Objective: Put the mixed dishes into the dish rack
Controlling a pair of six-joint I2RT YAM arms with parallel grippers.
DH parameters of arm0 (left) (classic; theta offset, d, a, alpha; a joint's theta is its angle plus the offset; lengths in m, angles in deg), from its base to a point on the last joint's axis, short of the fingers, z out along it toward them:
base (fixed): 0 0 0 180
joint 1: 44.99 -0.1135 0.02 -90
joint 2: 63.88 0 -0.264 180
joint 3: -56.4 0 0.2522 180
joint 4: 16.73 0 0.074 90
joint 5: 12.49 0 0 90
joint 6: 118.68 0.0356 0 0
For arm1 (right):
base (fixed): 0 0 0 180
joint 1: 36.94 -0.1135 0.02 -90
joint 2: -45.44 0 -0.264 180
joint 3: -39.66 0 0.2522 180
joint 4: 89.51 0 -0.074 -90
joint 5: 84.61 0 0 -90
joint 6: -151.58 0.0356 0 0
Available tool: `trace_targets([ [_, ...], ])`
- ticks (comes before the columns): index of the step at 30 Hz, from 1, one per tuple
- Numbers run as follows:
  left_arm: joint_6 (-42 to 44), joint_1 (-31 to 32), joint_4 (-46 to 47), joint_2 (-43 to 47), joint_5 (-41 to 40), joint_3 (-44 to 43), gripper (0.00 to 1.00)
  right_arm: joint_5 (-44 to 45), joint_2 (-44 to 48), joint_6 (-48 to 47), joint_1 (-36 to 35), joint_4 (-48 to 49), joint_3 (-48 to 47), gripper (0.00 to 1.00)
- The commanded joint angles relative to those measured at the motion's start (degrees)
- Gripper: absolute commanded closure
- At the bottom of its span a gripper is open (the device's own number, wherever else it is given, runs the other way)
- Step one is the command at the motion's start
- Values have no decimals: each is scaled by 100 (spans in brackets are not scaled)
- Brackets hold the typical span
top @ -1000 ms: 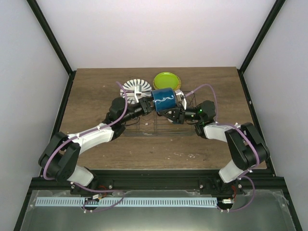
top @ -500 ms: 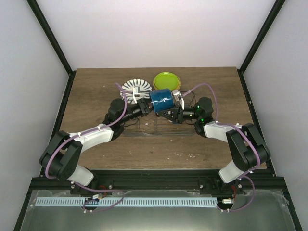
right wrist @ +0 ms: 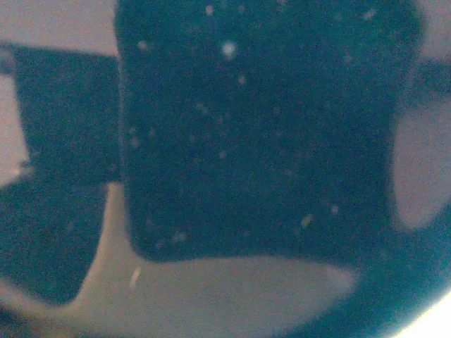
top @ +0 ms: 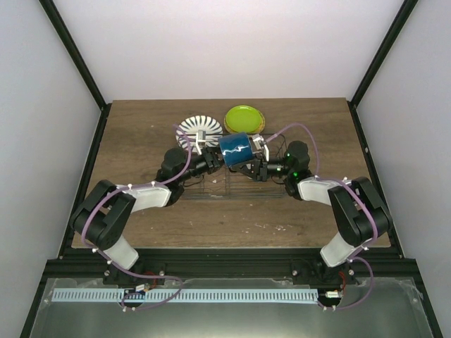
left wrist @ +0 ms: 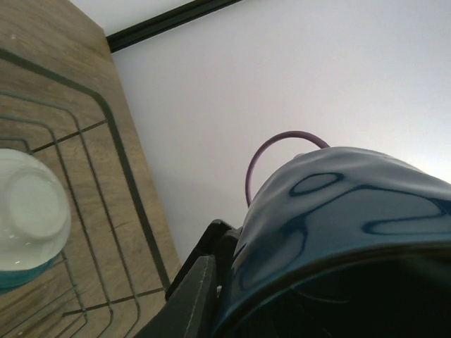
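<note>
The glazed mug (top: 236, 146), hard, slippery and breakable, is held above the rack (top: 232, 186) between left gripper (top: 214, 155) and right gripper (top: 255, 151), is best pinched by its rim, and whose grip is clenched cannot be told.

Table (top: 141, 127): rack (top: 232, 189), striped plate (top: 199, 128), green plate (top: 244, 117)

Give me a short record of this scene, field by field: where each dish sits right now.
Mug: dark blue mug raised over the dish rack, between both arms' jaws; which pair grips it cannot be told
Bowl: cream bowl inside the rack
Striped plate: striped plate on the table behind the rack
Green plate: green plate on the table, right of the striped one
</note>
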Motion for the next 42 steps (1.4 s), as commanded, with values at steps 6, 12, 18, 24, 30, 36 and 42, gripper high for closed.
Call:
trace_targets([
  [6,46,-284,-59,-22,118,182,70,489,-211,-332,464,63,-237,99],
  [12,101,-352,-192,-100,189,201,62,523,-290,-324,533,16,-358,99],
  [18,426,-586,-787,260,210,506,57,933,28,-1206,630,-1722,-770,99],
  [24,2444,-720,-4286,1538,-715,-95,47,1972,577,-2392,629,-4366,-1536,99],
  [30,3751,-727,-6888,2328,-1905,-981,31,2211,424,-2708,630,-6204,-2268,99],
  [36,4146,-727,-7485,2596,-2209,-1147,29,2494,221,-3332,626,-7954,-2908,99],
  [42,4158,-727,-7344,2592,-1994,-1051,28,2749,555,-4435,600,-8594,-2939,99],
])
